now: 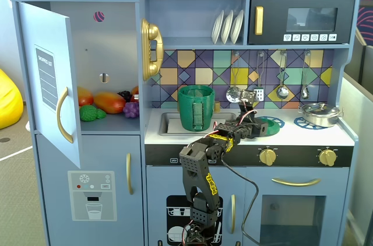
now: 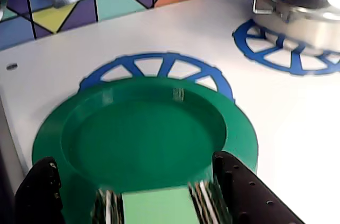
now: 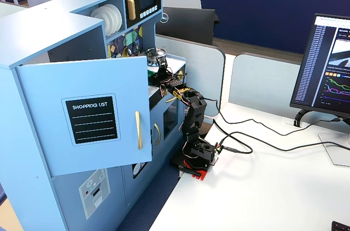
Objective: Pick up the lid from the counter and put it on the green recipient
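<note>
Lid [image 2: 143, 139] under low-reaching gripper [image 2: 141, 192]

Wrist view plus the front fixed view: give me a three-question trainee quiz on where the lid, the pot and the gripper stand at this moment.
1. True or false: the lid already sits on the green recipient.
2. The lid lies partly over which thing? A) blue burner ring B) sink C) silver pot
3. Fill in: in the wrist view the gripper straddles the lid's square ____.

Key:
1. False; the lid lies on the counter, to the right of the recipient in the front fixed view.
2. A
3. knob; whether the fingers press it cannot be told.
</note>
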Controlling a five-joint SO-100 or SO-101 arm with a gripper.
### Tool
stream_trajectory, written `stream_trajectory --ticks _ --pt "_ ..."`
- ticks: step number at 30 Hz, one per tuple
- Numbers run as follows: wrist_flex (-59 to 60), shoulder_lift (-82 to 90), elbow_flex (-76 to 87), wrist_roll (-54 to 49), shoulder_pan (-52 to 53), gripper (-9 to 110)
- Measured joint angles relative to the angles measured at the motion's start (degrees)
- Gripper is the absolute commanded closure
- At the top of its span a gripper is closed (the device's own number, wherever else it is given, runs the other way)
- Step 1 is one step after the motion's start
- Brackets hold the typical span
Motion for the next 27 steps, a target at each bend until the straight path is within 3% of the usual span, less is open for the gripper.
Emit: stream_trajectory --ticks 9,15,27 --pt "0.0 0.0 1.67 -0.26 0.18 77" --pt "-0.09 0.09 1.58 -1.32 0.09 101" --pt "-0.18 0.7 1.58 -2.9 0.09 101"
